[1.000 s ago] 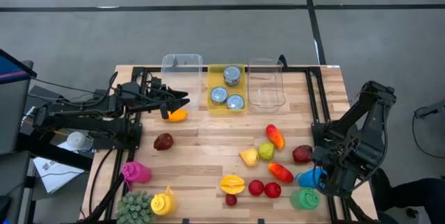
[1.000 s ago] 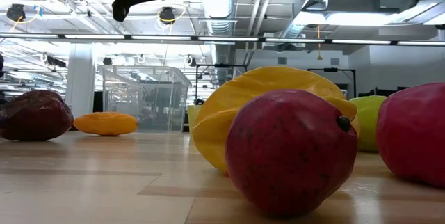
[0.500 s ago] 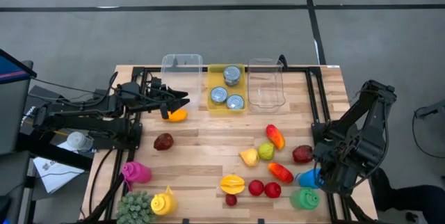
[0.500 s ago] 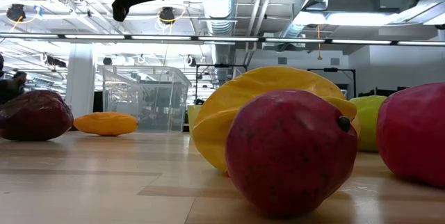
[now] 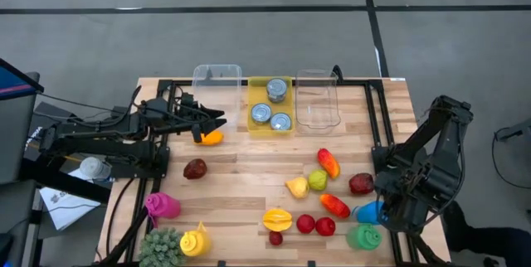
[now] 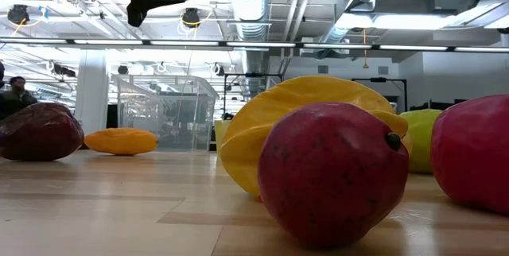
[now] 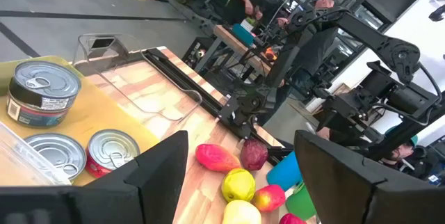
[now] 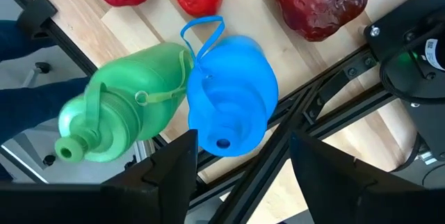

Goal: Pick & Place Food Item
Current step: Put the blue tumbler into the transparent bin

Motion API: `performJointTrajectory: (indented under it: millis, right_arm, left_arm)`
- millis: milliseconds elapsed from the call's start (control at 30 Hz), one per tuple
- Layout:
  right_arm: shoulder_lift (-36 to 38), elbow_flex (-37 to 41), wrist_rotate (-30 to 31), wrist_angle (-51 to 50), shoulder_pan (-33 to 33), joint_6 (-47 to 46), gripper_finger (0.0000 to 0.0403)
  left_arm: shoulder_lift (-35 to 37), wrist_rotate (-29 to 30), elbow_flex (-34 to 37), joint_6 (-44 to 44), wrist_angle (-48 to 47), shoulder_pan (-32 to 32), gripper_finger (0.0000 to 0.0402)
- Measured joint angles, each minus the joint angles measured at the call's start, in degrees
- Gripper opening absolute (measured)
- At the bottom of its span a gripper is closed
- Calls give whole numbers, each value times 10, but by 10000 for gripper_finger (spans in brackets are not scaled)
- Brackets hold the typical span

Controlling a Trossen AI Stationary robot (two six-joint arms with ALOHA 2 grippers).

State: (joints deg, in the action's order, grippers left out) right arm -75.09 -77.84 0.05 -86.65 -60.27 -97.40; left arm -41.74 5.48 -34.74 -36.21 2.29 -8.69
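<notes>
My left gripper (image 5: 216, 119) hangs open above the table's far left part, just beyond the orange fruit (image 5: 211, 138), which lies on the wood; it also shows high in the low view (image 6: 155, 0), above that fruit (image 6: 121, 141). A dark red fruit (image 5: 195, 168) lies nearer. More fruit sits mid-table: a red-orange mango (image 5: 328, 162), a yellow starfruit (image 5: 277, 218) and red fruits (image 5: 325, 226). My right gripper (image 8: 240, 147) is open at the near right corner, over a blue bottle (image 8: 233, 113) that lies beside a green bottle (image 8: 122, 116).
Along the far edge stand a clear bin (image 5: 217, 80), a yellow bin (image 5: 258, 88) holding three cans, and another clear bin (image 5: 317, 99). Pink (image 5: 163, 206) and yellow (image 5: 194, 240) bottles and a green spiky thing (image 5: 160, 246) sit at the near left. Black frame rails border the table.
</notes>
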Motion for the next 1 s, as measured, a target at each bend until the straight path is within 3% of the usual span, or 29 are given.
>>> performJointTrajectory:
  millis: [200,633,1000]
  right_arm:
    - [0,2,0,2,-14,-18,237]
    - [0,42,-2,46,-16,-14,232]
    - [0,42,-2,42,-15,-12,129]
  left_arm:
    - [0,0,0,0,0,0,255]
    - [0,0,0,-1,1,0,254]
    - [0,1,0,-1,0,0,253]
